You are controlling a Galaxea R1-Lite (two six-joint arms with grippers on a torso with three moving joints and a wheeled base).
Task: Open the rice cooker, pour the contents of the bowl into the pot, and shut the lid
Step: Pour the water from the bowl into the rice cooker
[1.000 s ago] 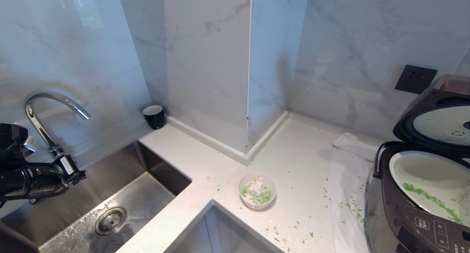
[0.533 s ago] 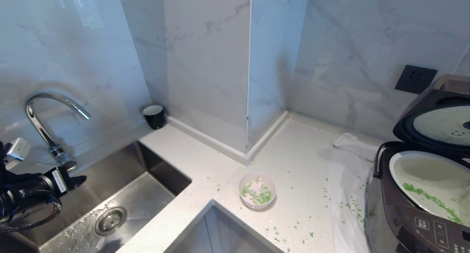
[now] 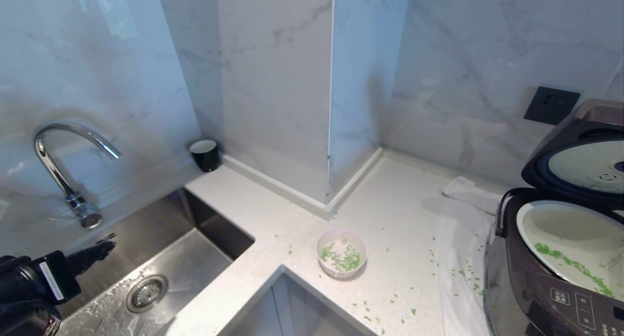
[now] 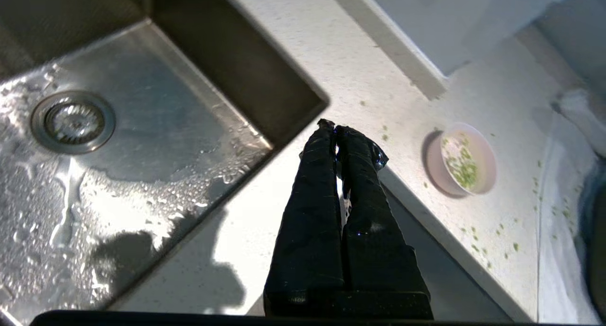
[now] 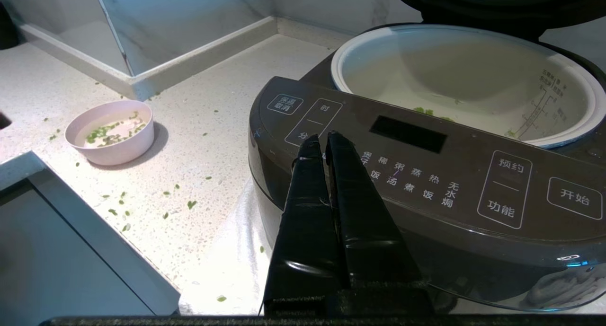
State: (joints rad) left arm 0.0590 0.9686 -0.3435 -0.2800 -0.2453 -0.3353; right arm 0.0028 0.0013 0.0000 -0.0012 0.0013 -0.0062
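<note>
1. The lid (image 3: 580, 168) stands open at the right edge of the head view, so I judge the pouring step is in hand: the bowl (image 3: 341, 253), at lower centre on the tabletop (image 3: 390, 214), holds green bits (image 3: 343, 259), and some lie in the pot (image 3: 570, 243).
2. Next move, I judge: draw the left gripper back to the lower left, with fingers shut.
3. The left gripper (image 3: 105, 243), lower left over the sink (image 3: 161, 258), has its fingers (image 4: 326, 174) pressed together, holding nothing.
4. The right gripper (image 5: 322, 139), fingers together and empty, hangs before the rice cooker (image 5: 426, 184).

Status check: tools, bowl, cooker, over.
Left tool shut, empty, over the sink. Right tool shut before the rice cooker. Bowl on counter, greens inside; lid up. Nothing in the way.
</note>
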